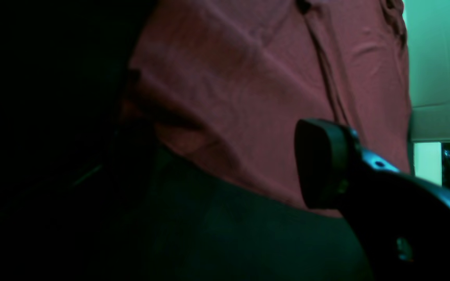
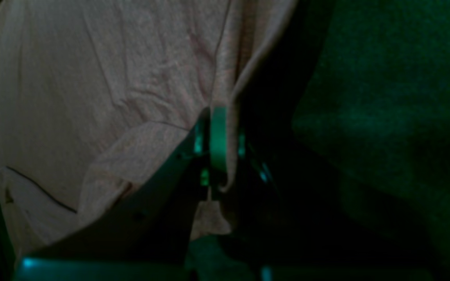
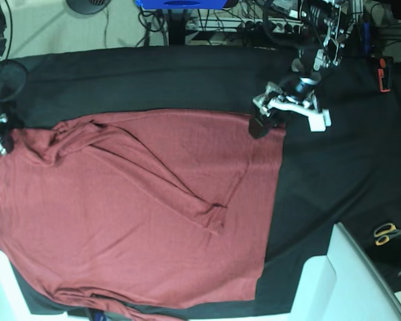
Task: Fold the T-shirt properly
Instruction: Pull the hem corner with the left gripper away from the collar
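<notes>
T-shirt (image 3: 134,221) thin, limp, light; right gripper (image 2: 219,156) jaws pinch its edge, left gripper (image 3: 257,126) jaws wide at its hem corner — I'd grab there.

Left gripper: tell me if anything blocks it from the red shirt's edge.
Nothing visible does. The left gripper hangs open right at the T-shirt corner, with only bare black tablecloth beside it.

Left pincer (image 1: 225,168) has black rounded fingers (screw holes along one), white wrist housing
</notes>
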{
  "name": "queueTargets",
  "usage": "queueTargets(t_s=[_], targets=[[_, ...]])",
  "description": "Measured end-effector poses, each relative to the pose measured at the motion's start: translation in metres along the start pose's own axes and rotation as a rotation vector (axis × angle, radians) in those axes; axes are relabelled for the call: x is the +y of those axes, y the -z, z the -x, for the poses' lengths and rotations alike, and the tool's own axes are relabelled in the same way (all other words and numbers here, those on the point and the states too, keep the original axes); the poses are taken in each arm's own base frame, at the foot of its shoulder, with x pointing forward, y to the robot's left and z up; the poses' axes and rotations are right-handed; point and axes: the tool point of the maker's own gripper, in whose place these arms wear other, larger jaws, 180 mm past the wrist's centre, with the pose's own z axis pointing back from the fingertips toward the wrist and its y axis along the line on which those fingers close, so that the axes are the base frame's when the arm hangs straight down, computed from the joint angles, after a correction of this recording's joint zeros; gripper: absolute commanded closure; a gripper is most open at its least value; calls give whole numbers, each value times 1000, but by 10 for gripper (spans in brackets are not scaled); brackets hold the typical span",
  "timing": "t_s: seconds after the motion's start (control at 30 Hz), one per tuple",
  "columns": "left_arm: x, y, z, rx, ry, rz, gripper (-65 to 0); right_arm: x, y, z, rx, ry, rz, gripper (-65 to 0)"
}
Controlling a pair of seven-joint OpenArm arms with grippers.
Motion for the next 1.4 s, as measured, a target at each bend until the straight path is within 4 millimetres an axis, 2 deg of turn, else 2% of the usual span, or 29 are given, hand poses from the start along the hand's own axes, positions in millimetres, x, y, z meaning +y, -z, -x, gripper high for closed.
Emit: queueTargets(t_s=[0.17, 0.3, 0.5, 0.77, 1.1, 1.4], targets=[[35, -33, -14, -76, -59, -97, -533, 0, 0, 0, 0, 0, 0, -2], [49, -41, -25, -77, -67, -144, -533, 0, 0, 0, 0, 0, 0, -2], [39, -25, -40, -90, -60, -132, -533, 0, 0, 0, 0, 0, 0, -2], [10, 4, -22, -43, -48, -53, -533, 0, 0, 0, 1, 0, 0, -2], [-11, 16, -10, -25, -55, -8, -533, 0, 0, 0, 0, 0, 0, -2], [-18, 21, -9, -19, -66, 6, -528, 0, 0, 0, 0, 0, 0, -2]])
